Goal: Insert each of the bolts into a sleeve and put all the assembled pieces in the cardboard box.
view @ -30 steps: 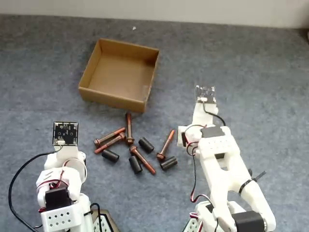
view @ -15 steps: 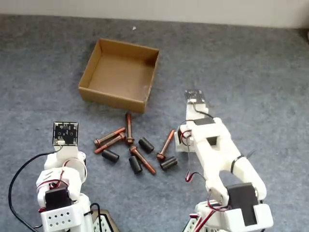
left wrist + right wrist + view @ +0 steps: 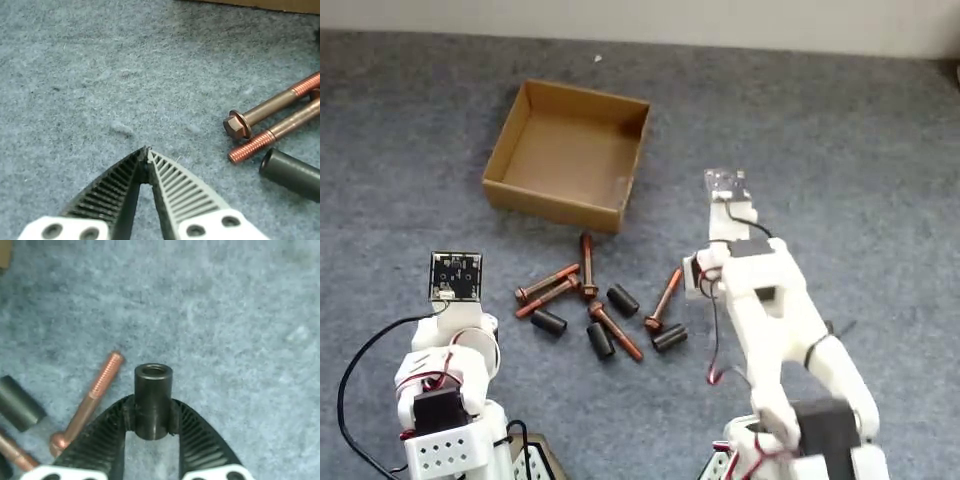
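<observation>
right gripper (image 3: 151, 409) pinching sleeve (image 3: 153, 385), bore pointing away from wrist; nearest bolt (image 3: 88, 402) just beside it, long axis at an angle to it. left gripper (image 3: 146, 151) pressed together, empty.

My high camera looks down over the whole worktop (image 3: 880, 150). The wrist cameras ride close behind the left hand (image 3: 146, 152) and right hand (image 3: 151, 407), aimed down at it. Every view shares bolts (image 3: 666, 296) lying beside those hands.

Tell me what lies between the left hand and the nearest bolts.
Just bare grey carpet separates the left hand from those bolts, seen in the left wrist view.
</observation>
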